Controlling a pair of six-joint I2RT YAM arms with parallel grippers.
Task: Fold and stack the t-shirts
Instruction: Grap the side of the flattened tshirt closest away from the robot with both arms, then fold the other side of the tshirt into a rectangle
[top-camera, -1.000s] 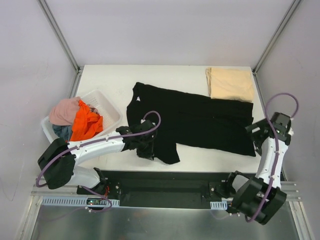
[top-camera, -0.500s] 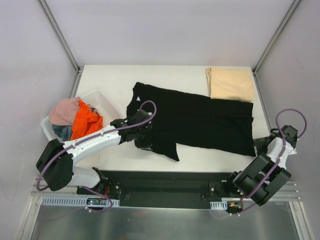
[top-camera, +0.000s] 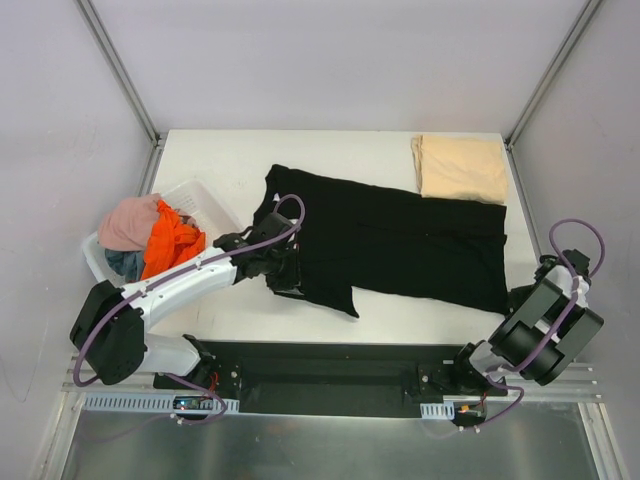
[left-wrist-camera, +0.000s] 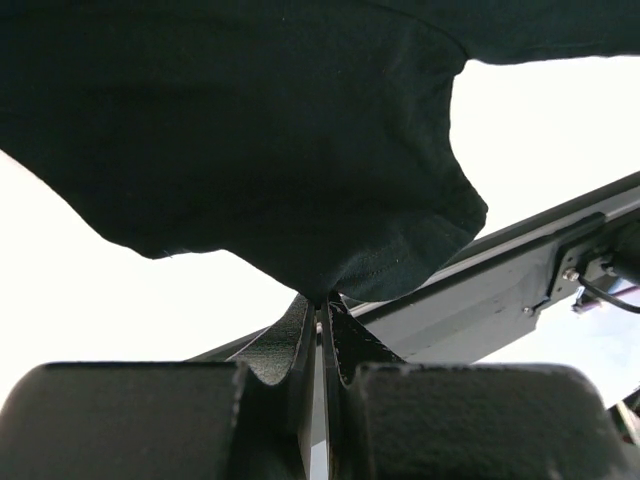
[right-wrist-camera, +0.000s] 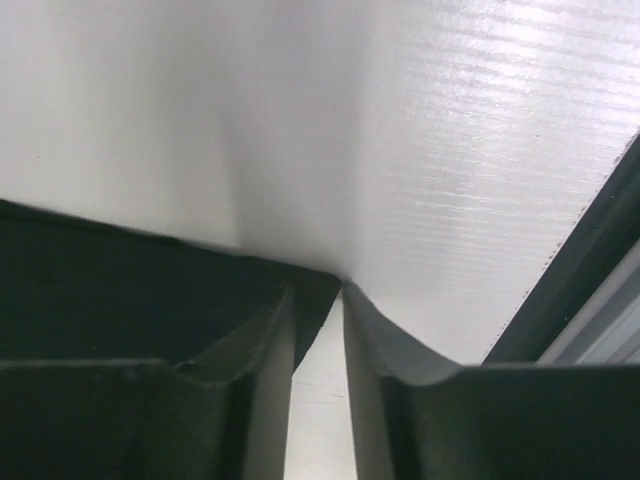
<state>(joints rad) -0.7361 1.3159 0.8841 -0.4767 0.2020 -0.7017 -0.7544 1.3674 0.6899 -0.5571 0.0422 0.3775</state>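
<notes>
Left tool (left-wrist-camera: 322, 303) pinching black t-shirt (top-camera: 400, 240) sleeve | shirt spread on counter (top-camera: 220, 160) right of white basket (top-camera: 215, 205) | right tool (right-wrist-camera: 320, 295) at shirt's corner farthest from basket, I cannot tell its grip

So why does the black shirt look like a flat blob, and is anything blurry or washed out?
Top view: even, sharp light, but the black shirt swallows fold detail. Left wrist view: the table behind it is blown out white. Right wrist view: glare streaks on the white panel, fingers soft.
</notes>
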